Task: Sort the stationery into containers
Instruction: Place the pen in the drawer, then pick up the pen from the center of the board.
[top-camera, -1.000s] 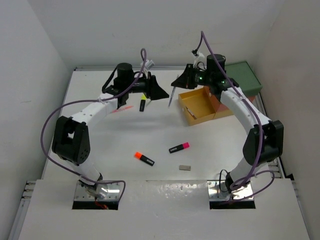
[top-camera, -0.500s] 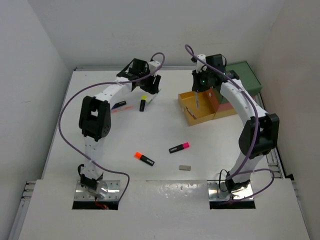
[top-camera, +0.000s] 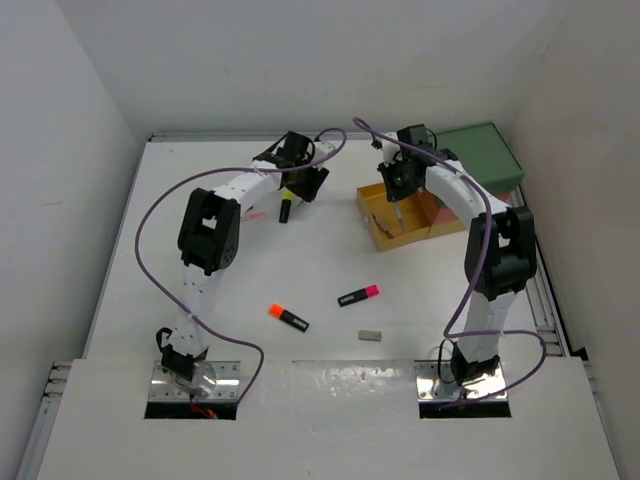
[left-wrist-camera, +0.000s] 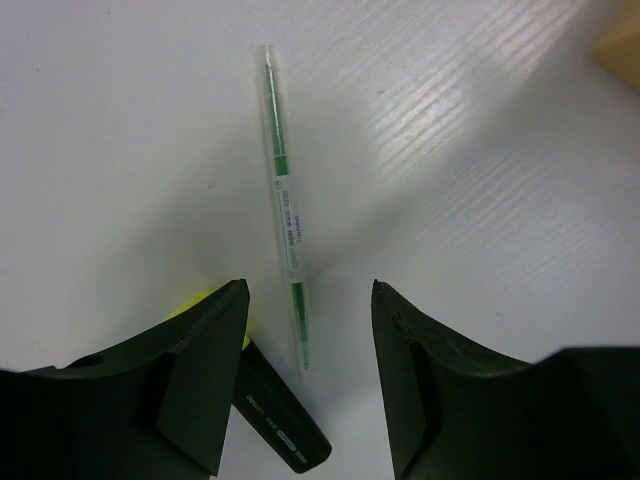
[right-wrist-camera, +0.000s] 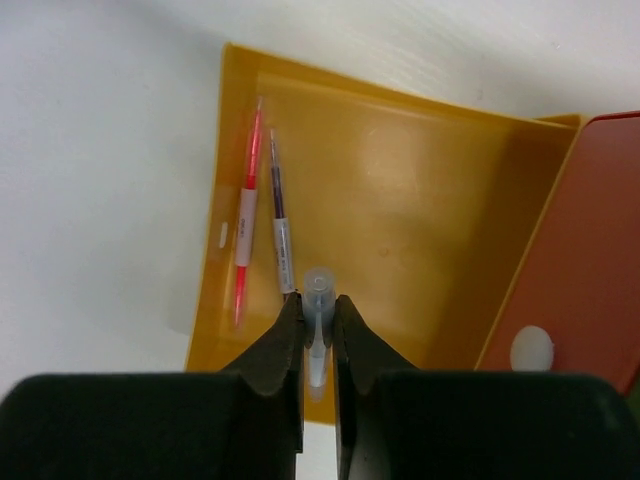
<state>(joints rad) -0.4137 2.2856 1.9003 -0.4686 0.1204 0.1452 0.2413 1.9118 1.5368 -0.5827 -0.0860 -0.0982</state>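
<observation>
My left gripper (left-wrist-camera: 309, 290) is open just above the table, its fingers on either side of the tip of a clear pen with green ink (left-wrist-camera: 284, 190). A black highlighter with a yellow cap (left-wrist-camera: 272, 415) lies by the left finger; it also shows in the top view (top-camera: 285, 210), near the left gripper (top-camera: 302, 186). My right gripper (right-wrist-camera: 318, 300) is shut on a clear grey pen (right-wrist-camera: 319, 288), held upright over the open yellow drawer (right-wrist-camera: 420, 190). A red pen (right-wrist-camera: 245, 235) and a dark pen (right-wrist-camera: 280, 225) lie in that drawer.
The coral-red drawer (top-camera: 447, 205) and the green box (top-camera: 486, 155) stand to the right of the yellow drawer (top-camera: 372, 215). An orange-capped highlighter (top-camera: 288, 317), a pink-capped highlighter (top-camera: 358, 295) and a grey eraser (top-camera: 370, 336) lie mid-table. A red pen (top-camera: 250, 214) lies at the left.
My right gripper has carried the grey pen from left of the yellow drawer to over it. My left arm has swung right and come down by the yellow-capped highlighter.
</observation>
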